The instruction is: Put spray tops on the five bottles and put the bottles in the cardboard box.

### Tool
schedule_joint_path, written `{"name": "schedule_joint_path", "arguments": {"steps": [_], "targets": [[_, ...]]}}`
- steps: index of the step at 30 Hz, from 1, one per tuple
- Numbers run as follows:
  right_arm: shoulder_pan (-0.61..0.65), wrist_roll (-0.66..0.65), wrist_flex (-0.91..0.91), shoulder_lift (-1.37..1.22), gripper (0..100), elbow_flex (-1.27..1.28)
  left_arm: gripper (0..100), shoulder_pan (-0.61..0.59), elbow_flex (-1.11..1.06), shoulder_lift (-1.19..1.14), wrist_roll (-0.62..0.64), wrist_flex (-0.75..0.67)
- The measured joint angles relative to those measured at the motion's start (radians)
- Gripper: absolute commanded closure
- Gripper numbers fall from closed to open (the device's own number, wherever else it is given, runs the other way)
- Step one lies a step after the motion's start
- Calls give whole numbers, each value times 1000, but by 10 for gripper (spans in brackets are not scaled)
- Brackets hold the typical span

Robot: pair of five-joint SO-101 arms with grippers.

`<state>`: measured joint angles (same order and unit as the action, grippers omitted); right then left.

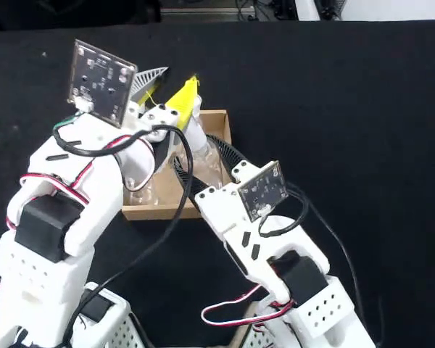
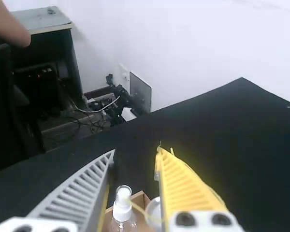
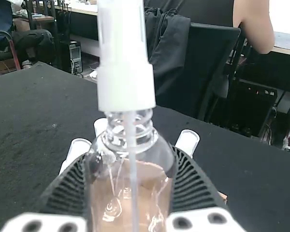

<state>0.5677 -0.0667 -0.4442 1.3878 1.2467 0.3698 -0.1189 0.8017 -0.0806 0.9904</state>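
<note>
R jaws pinching bottle (image 3: 128,193) upright at cardboard box (image 1: 156,212), steadying it; spray top (image 3: 125,53) sits high on neck, looks unscrewed. L jaws spread above, prob. ready to twist.

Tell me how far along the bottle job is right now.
Done: at least three capped bottles stand in the cardboard box. In hand: the right gripper holds a bottle over the box, its spray top in but neck threads showing; the left gripper is open above. Remaining: seat that top, set the bottle down. Whether others remain, I cannot tell.
</note>
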Motion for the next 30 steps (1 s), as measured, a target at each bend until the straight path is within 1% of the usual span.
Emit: {"name": "schedule_joint_path", "arguments": {"steps": [4,9,12,15,18,22,30], "targets": [[0,0,0,0,988,0,884,-12,6,0,-12,0],[0,2,0,0,988,0,883,-180,6,0,-12,-35],[0,2,0,0,988,0,884,-210,15,-28,-20,-40],[0,6,20,0,988,0,884,-192,66,-80,-81,8],[-9,61,26,2,988,0,884,-140,133,-124,-130,83],[-46,89,28,2,988,0,884,-107,203,-160,-149,170],[-46,89,29,2,988,0,884,21,218,-170,-152,192]]}}
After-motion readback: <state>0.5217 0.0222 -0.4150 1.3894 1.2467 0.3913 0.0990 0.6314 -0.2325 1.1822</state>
